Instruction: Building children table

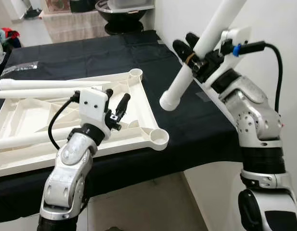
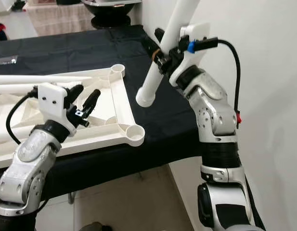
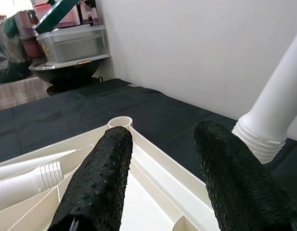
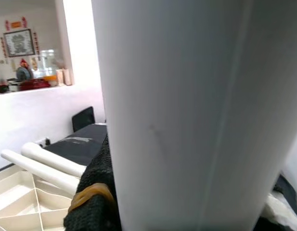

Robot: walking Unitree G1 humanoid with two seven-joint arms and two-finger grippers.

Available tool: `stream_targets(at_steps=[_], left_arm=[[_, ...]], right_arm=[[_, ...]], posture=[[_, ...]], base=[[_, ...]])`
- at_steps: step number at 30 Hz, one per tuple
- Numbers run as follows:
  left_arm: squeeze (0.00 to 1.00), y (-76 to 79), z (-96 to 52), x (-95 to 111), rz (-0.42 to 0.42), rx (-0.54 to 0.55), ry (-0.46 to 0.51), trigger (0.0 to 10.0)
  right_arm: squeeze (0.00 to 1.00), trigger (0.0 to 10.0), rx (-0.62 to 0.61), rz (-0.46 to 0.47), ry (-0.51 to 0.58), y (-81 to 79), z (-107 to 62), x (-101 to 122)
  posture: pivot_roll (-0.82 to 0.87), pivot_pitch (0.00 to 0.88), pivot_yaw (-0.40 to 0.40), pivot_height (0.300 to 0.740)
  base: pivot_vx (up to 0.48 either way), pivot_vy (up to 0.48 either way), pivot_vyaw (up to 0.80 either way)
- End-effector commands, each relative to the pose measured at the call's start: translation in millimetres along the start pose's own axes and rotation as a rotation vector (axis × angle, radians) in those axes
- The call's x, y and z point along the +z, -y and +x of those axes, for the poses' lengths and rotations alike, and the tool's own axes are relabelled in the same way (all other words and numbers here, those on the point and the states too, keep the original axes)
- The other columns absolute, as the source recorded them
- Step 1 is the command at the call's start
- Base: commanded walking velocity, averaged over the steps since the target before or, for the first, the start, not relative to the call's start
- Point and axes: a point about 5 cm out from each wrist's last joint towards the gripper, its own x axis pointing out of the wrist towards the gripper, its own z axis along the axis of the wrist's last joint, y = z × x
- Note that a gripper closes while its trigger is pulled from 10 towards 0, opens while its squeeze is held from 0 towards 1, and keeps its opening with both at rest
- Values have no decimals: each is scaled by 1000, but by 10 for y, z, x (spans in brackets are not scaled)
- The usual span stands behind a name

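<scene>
The right gripper [image 1: 194,57] is squeezing 1 white leg [image 1: 199,50] above the black table [image 1: 90,53]; the left gripper [image 1: 120,108] is hanging open and empty over the upside-down tabletop [image 1: 138,110]; both near corner holes are waiting empty, so most building looks left.

1. Bright, even daylight; both head views are sharp.
2. The white wall [image 1: 278,24] behind the black tablecloth [image 1: 90,53] is nearly washed out.
3. The table leg [image 4: 187,115] pressed against the right wrist camera is blurred.
</scene>
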Motion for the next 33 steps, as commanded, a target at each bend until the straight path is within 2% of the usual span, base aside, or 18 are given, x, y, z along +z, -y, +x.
stream_targets(at_steps=[1,13,17,19,25,28,33], left_arm=[[0,24,-33,-10,-15,10,-17,10000],[0,23,-85,-4,-4,35,-31,10000],[0,45,-101,-12,-8,37,-41,10000],[0,55,-109,-22,-7,39,-49,10000],[0,43,-118,-35,-19,48,-65,10000],[0,25,-117,-33,-18,57,-69,10000],[0,22,-119,-34,-18,59,-74,10000]], right_arm=[[0,10000,6,-19,-10,-18,-24,13],[0,10000,-86,-25,-97,105,-88,-130],[0,10000,-33,5,-125,67,-99,-154],[0,10000,43,8,-140,10,-126,-164],[0,10000,106,14,-149,-3,-157,-171],[0,10000,65,20,-149,52,-149,-180],[0,10000,25,12,-153,106,-134,-179]], posture=[[71,100,-20,740],[74,103,-25,740],[73,106,-26,740],[75,107,-26,740],[77,113,-27,740],[77,115,-29,740],[78,117,-32,740]], base=[[0,0,0],[0,0,0],[0,0,0],[0,0,0],[0,0,0],[0,90,0],[0,478,0]])
